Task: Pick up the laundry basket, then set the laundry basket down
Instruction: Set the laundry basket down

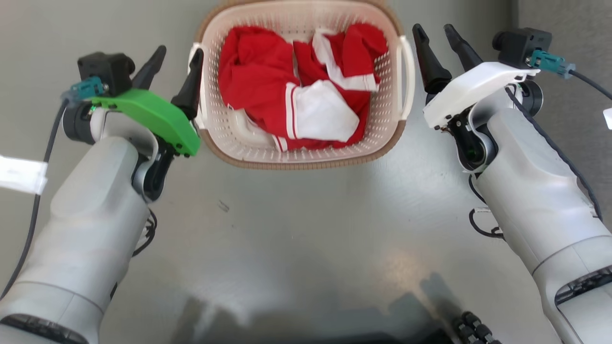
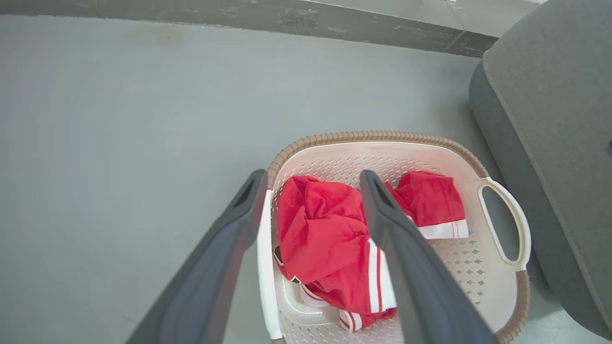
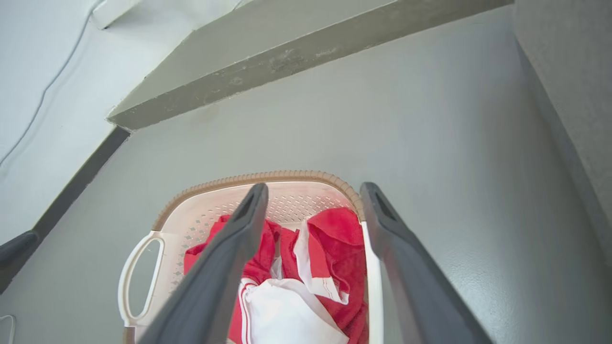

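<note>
The laundry basket (image 1: 296,165) sat on the grey floor (image 1: 306,239), and a crumpled heap of red and white clothes (image 1: 267,81) lay inside it. Beside the basket's right end stood a grey upholstered seat (image 2: 550,167), close to the right loop handle (image 1: 406,76). Beyond the basket's far rim a dark skirting strip (image 2: 334,24) ran along the foot of the wall. Well off the basket's left end a white tag hung on the left arm's cable. The left tool (image 1: 180,50) was spread open at the basket's left end. In the left wrist view one finger (image 2: 229,239) stood outside the left handle (image 2: 265,267) and the other finger (image 2: 397,239) reached over the clothes. The right tool (image 1: 434,27) was likewise spread open just beside the right handle. In the right wrist view its two fingers stood to either side of that handle. Both pale forearms came in from the basket's near side, angled towards its ends. The left wrist carried a green cover (image 1: 153,114) and the right wrist a white cover (image 1: 473,88).
</note>
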